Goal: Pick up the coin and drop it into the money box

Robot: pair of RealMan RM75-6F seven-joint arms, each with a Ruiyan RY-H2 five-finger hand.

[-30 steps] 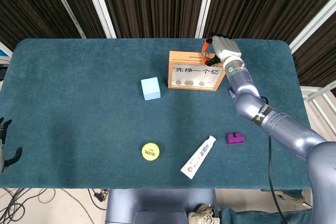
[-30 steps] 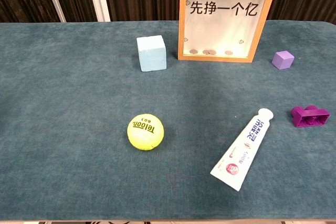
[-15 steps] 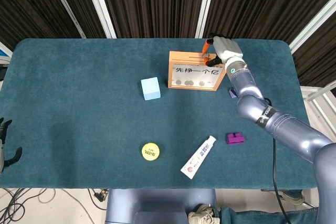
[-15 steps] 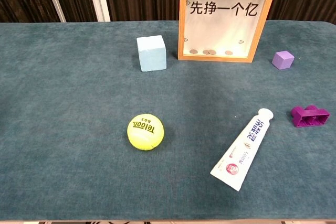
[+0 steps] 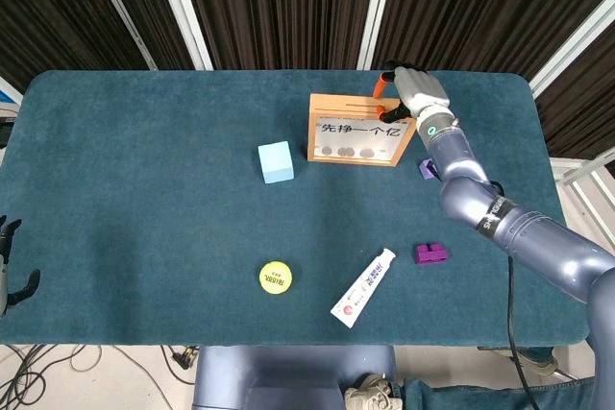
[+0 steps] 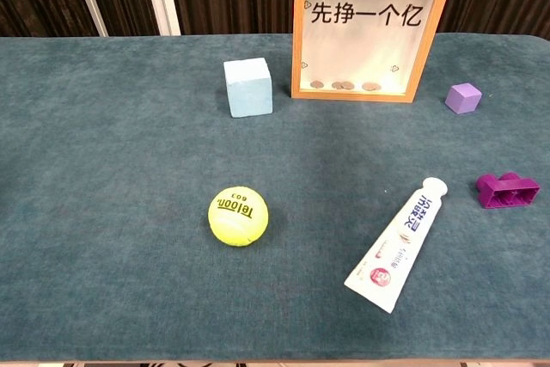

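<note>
The wooden money box (image 5: 356, 129) stands upright at the far middle of the table, with a glass front and Chinese print. In the chest view several coins (image 6: 343, 86) lie on the floor of the money box (image 6: 371, 27) behind the glass. My right hand (image 5: 408, 93) hovers at the box's top right corner, just right of the slot. Its fingertips (image 5: 381, 87) are spread and I see no coin between them. My left hand (image 5: 10, 271) hangs off the table's near left corner, holding nothing.
A light blue cube (image 5: 276, 161) sits left of the box. A yellow tennis ball (image 5: 275, 277), a toothpaste tube (image 5: 364, 286) and a purple block (image 5: 430, 253) lie nearer the front. A small purple cube (image 6: 463, 97) sits right of the box.
My right hand has drawn a little to the right, off the slot on the box's top. In the chest view the rightmost coin inside the box lies slightly further left.
</note>
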